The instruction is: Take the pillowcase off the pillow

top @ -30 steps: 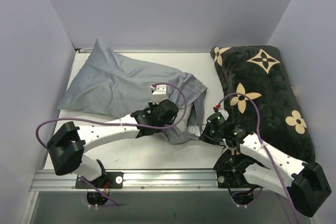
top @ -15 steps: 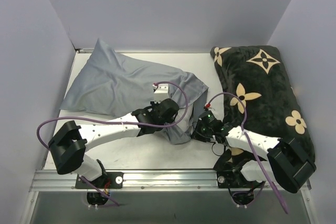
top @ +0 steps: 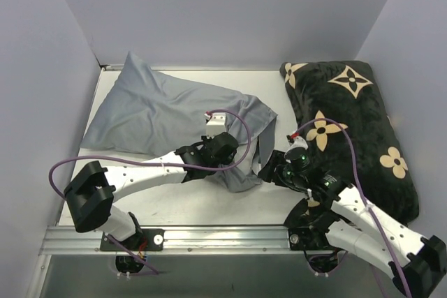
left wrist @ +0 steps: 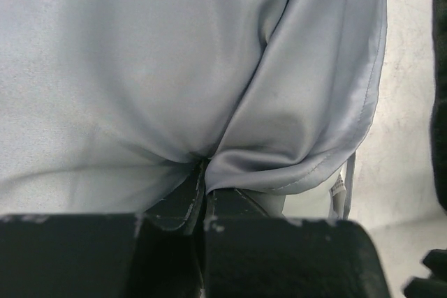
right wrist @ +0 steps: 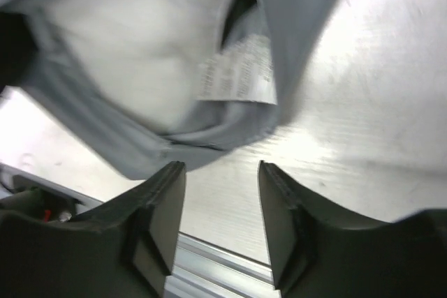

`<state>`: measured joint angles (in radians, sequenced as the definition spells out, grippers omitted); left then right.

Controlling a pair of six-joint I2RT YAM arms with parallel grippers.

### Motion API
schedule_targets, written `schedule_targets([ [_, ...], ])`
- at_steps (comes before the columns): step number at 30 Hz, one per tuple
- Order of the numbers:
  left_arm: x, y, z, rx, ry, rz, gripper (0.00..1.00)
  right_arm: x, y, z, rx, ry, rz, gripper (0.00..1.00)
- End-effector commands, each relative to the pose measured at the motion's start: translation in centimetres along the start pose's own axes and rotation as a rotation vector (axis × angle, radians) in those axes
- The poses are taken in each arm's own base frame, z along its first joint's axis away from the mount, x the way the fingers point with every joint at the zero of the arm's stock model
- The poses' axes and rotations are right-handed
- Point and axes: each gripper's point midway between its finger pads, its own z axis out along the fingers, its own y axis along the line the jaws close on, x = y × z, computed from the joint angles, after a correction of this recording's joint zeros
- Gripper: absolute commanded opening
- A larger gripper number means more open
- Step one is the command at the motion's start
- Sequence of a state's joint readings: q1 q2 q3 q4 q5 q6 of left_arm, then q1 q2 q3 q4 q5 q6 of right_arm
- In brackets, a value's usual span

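Blk flower cushion (top: 353, 127) rt of pillowcase (top: 160, 109)

Plain lavender-grey walls (top: 223, 12) on three sides, pale tabletop (top: 209, 204); aluminium rail (top: 223, 239) along near edge, soft even light

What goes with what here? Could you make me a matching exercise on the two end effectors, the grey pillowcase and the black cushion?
Column one:
1. left end effector
2. right end effector
3. pillowcase
4. black cushion

Column two:
A. lies along the right side
B. open, nothing between its fingers
C. grey, stretching toward the far left corner
D. shut on a fold of cloth

Pairs: 1-D, 2-B, 3-C, 4-A.
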<state>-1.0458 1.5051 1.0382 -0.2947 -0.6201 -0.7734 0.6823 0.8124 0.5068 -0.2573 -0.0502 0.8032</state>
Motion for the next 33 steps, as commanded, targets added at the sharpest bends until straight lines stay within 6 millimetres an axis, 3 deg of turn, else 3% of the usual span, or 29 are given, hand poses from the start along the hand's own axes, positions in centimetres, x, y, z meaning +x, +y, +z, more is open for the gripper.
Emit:
schedule_targets([
  [1,-0.3,-1.0,-0.8,0.057,0.003,-0.01,0.0,-2.9,1.9,-1.6,-0.044,-0.099,-0.05,0.48],
  [3,-0.4,-0.9,-0.9,0.057,-0.001,-0.011,0.0,-4.9,4.2,-1.5,-0.121,-0.151,-0.073,0.57],
  [8,-0.5,-0.8,-1.0,0.053,0.001,-0.004,0.0,-6.5,8.0,1.6,-0.245,-0.11,-0.115,0.76],
  [11,-0.6,-0.8,-1.1,0.053,-0.001,-0.003,0.0,-6.6,8.4,3.6,-0.284,-0.074,-0.079,0.84],
  [14,-0.8,-0.8,-1.3,0.054,-0.005,-0.003,0.0,-6.9,7.3,4.9,-0.274,-0.088,-0.042,0.91],
  [16,-1.0,-0.6,-1.4,0.05,-0.007,-0.003,0.0,-6.2,6.2,5.5,-0.279,-0.068,-0.003,0.93],
  [23,-0.8,-0.9,-1.5,0.064,0.004,0.004,0.0,-6.8,7.7,7.2,-0.435,-0.141,0.038,0.98],
  [29,-0.3,-1.1,-1.6,0.079,0.028,0.015,0.0,-7.6,7.9,9.2,-0.464,-0.194,0.062,0.99],
  [30,-0.2,-1.1,-1.6,0.08,0.032,0.016,0.0,-7.8,8.0,9.4,-0.464,-0.201,0.057,0.98],
  [33,0.1,-1.3,-1.7,0.092,0.049,0.03,0.0,-8.3,8.4,9.2,-0.47,-0.219,0.035,0.83],
])
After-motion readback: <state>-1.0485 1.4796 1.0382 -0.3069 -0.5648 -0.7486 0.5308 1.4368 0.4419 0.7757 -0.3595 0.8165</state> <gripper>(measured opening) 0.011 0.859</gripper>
